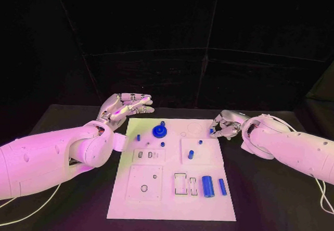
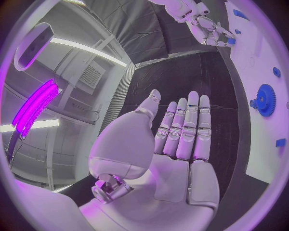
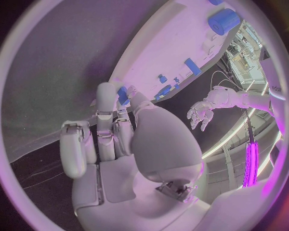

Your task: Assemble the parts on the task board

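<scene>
Beyond the board's far left corner, our left hand (image 1: 124, 107) hovered above the worktop (image 1: 69, 115) with its fingers (image 2: 183, 126) straight, slightly apart and holding nothing. The white board (image 1: 170, 199) lay in the middle of the worktop. Near the board's far end a blue gear (image 1: 160, 131) stood on its peg, with several small blue pegs (image 1: 138, 137) just beside it. On the board's near right part a thick blue cylinder (image 1: 207, 186) and a thinner blue rod (image 1: 222, 186) lay side by side, close to the empty slots.

At the board's far right corner, our right hand (image 1: 227, 126) sat low, its fingers (image 3: 107, 103) bent toward a small blue piece (image 3: 123, 94). The thumb lay close against it, so we judged it pinched, though we could not see the contact clearly.

We judged these parts to be light, rigid and smooth, likely to slip or roll if nudged. The small piece would best be taken by its sides between thumb and fingertip; the cylinder across its middle, so it stayed level.
</scene>
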Motion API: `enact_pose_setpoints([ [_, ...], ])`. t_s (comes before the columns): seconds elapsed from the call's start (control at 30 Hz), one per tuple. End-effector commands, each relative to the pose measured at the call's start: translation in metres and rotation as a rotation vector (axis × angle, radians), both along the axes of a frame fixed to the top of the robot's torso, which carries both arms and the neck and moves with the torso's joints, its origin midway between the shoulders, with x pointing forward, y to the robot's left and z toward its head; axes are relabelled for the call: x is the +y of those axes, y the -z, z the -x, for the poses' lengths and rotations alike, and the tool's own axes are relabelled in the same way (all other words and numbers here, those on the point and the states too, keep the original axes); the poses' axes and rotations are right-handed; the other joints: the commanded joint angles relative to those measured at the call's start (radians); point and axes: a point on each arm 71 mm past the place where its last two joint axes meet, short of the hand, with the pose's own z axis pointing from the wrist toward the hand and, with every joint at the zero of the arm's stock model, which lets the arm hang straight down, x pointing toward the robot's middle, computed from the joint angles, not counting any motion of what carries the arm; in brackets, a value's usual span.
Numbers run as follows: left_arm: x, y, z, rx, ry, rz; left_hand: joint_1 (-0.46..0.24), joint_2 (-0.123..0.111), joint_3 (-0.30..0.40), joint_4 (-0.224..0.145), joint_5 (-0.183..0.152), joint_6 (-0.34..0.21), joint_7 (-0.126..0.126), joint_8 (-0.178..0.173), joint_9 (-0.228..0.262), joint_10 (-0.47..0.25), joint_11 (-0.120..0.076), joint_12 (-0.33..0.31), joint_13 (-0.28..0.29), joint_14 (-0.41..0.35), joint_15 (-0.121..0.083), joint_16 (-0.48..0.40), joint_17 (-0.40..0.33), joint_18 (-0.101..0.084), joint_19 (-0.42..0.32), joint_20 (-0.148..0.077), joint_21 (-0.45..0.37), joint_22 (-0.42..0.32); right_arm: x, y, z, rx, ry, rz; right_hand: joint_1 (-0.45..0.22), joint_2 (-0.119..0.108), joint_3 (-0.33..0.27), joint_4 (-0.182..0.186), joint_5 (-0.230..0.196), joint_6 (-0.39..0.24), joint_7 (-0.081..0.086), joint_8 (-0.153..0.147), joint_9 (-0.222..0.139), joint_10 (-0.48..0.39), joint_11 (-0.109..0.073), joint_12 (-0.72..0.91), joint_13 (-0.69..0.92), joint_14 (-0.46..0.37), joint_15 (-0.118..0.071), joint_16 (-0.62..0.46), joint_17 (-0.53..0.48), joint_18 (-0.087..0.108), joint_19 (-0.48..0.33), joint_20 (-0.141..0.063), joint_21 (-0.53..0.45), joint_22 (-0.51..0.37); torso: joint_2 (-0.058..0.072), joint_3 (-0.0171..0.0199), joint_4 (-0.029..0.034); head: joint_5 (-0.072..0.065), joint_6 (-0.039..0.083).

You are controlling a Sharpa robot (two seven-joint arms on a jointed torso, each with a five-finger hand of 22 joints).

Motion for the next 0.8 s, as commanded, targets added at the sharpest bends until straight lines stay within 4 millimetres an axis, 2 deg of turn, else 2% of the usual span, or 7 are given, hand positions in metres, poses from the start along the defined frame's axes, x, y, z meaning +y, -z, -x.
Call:
enact_pose_setpoints([
  [0.03,-0.002,-0.001,0.000,-0.005,0.014,0.005,-0.002,0.008,0.001,-0.005,0.003,0.008,0.000,-0.006,-0.001,0.005,0.002,-0.006,-0.001,0.008,0.003,-0.006,-0.001,0.007,0.006,-0.001,-0.003,-0.001,0.000,-0.004,-0.001,-0.037,0.017,-0.007,0.006,0.028,0.014,-0.003,-0.005,0.029,-0.012,0.020,0.012,0.003,-0.012,0.004,0.102,-0.001,-0.012,0.001,-0.002,-0.015,0.106,-0.012,0.005,0.263,0.000,0.0002,0.0005,0.000,-0.001],
  [0.23,-0.001,-0.001,0.000,-0.004,0.015,0.005,-0.002,0.008,0.001,-0.005,0.003,0.008,0.000,-0.006,-0.001,0.005,0.002,-0.006,-0.001,0.008,0.003,-0.006,-0.001,0.007,0.006,-0.001,-0.003,-0.001,0.002,-0.008,0.001,-0.078,0.052,-0.028,0.009,0.045,0.036,-0.011,-0.029,0.042,-0.022,0.030,0.017,0.003,-0.021,0.001,0.099,0.000,-0.019,-0.001,-0.002,-0.015,0.106,-0.020,0.005,0.263,-0.001,0.0001,-0.0006,0.001,-0.001],
  [0.4,0.000,-0.001,0.001,-0.004,0.013,0.004,-0.002,0.008,0.001,-0.006,0.003,0.007,0.001,-0.007,-0.001,0.005,0.002,-0.008,-0.001,0.008,0.003,-0.007,-0.002,0.007,0.006,-0.001,-0.004,-0.002,0.010,-0.013,0.011,-0.100,0.063,-0.068,0.004,0.048,0.043,-0.012,-0.030,0.033,-0.019,0.026,0.015,0.000,-0.020,-0.005,0.095,0.000,-0.019,-0.001,-0.002,-0.015,0.106,-0.022,0.005,0.263,-0.003,-0.0012,-0.0022,0.001,0.000],
  [0.47,0.001,-0.002,0.001,-0.004,0.011,0.004,-0.002,0.008,0.001,-0.006,0.003,0.007,0.001,-0.007,-0.001,0.005,0.002,-0.008,-0.001,0.008,0.003,-0.007,-0.002,0.007,0.006,-0.001,-0.004,-0.002,0.015,-0.016,0.016,-0.100,0.065,-0.083,-0.003,0.047,0.044,-0.009,-0.029,0.027,-0.017,0.023,0.014,-0.002,-0.019,-0.008,0.092,0.001,-0.019,-0.002,-0.002,-0.015,0.106,-0.021,0.005,0.263,-0.004,-0.0017,-0.0025,0.001,0.004],
  [0.6,0.002,-0.002,0.001,-0.005,0.010,0.004,-0.002,0.008,0.001,-0.006,0.003,0.007,0.001,-0.007,-0.001,0.005,0.002,-0.008,-0.001,0.008,0.003,-0.007,-0.002,0.007,0.007,-0.001,-0.004,-0.002,0.035,-0.023,0.032,-0.083,0.061,-0.124,-0.016,0.044,0.045,-0.005,-0.028,0.020,-0.014,0.019,0.013,-0.005,-0.016,-0.014,0.088,0.001,-0.017,-0.002,-0.002,-0.015,0.106,-0.020,0.005,0.263,-0.008,-0.0050,-0.0030,0.003,0.006],
  [0.8,0.004,-0.001,-0.001,-0.001,0.012,0.003,-0.005,0.010,0.000,-0.007,0.003,0.011,0.000,-0.008,-0.001,0.010,0.001,-0.009,-0.001,0.016,0.001,-0.006,-0.001,0.008,0.012,-0.002,-0.004,-0.004,0.076,-0.029,0.047,-0.065,0.018,-0.129,-0.026,0.040,0.051,-0.003,-0.013,0.016,-0.013,0.016,0.012,-0.008,-0.015,-0.019,0.083,0.002,-0.016,-0.003,-0.002,-0.015,0.106,-0.019,0.005,0.263,-0.017,-0.0099,-0.0020,0.013,-0.002],
])
